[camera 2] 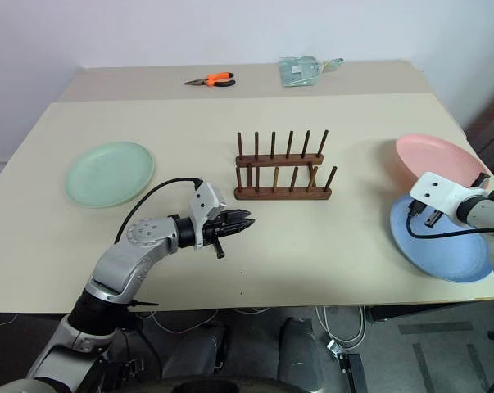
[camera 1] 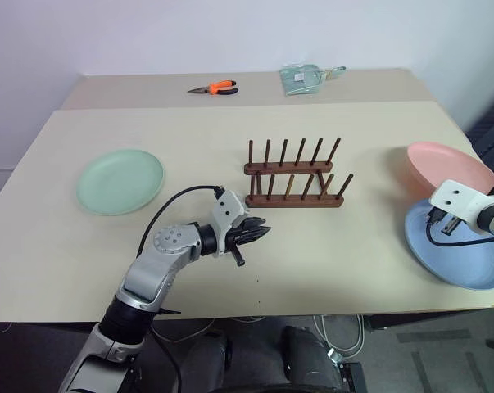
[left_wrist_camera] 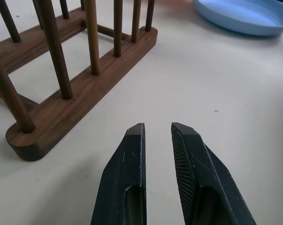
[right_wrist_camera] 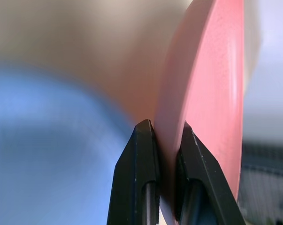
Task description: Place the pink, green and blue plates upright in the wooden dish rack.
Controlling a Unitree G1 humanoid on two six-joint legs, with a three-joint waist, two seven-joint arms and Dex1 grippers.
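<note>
Three plates were seen on the pale rectangular desk (camera 1: 337, 270), none yet in the rack. The round pale green plate (camera 1: 120, 181) lay flat near the desk's left edge, the round blue plate (camera 1: 464, 254) lay flat at the right edge towards the front corner, and the round pink plate (camera 1: 447, 164) was tipped up just behind it, overlapping its far rim. The small dark brown wooden dish rack (camera 1: 294, 176) stood near the desk's middle, its two pegged bars running left to right, so that its slots were judged to take a plate set crosswise to that axis.

The right gripper (right_wrist_camera: 165, 133) was clamped on the rim of the pink plate, the edge pinched between the fingers. From that grip the rack lay well apart, towards the desk's left; a carry in that direction, with the plate kept on edge, was judged to be called for. The left gripper (left_wrist_camera: 157, 131), nearly closed and holding nothing, was nearer, just beside the rack's front left end.
</note>
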